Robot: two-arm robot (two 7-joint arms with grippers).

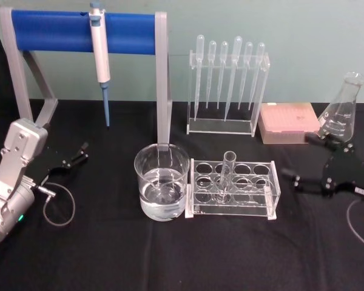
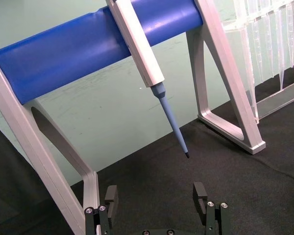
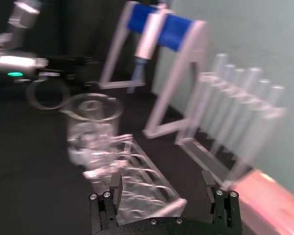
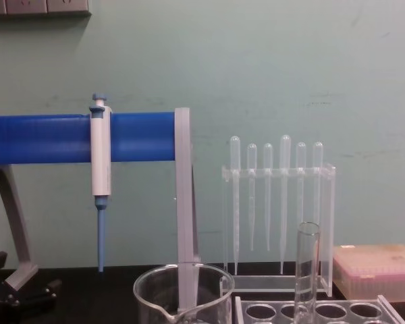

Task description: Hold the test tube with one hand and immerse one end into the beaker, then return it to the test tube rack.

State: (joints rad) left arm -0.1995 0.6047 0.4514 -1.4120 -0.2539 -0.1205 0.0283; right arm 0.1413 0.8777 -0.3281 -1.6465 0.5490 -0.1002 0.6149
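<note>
Nearest, the left gripper (image 2: 154, 193) and right gripper (image 1: 296, 156) sit low over the worktop (image 1: 109, 254) with fingers spread and empty, the test tube (image 1: 225, 176) standing upright in its rack (image 1: 273, 201) just beside the water-filled beaker (image 1: 144, 182), so lifting, dipping and returning all seem left to do

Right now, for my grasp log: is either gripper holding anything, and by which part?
Nothing is held. The left gripper and right gripper are open and empty; the test tube stands in the rack.

No legible text or markings.
</note>
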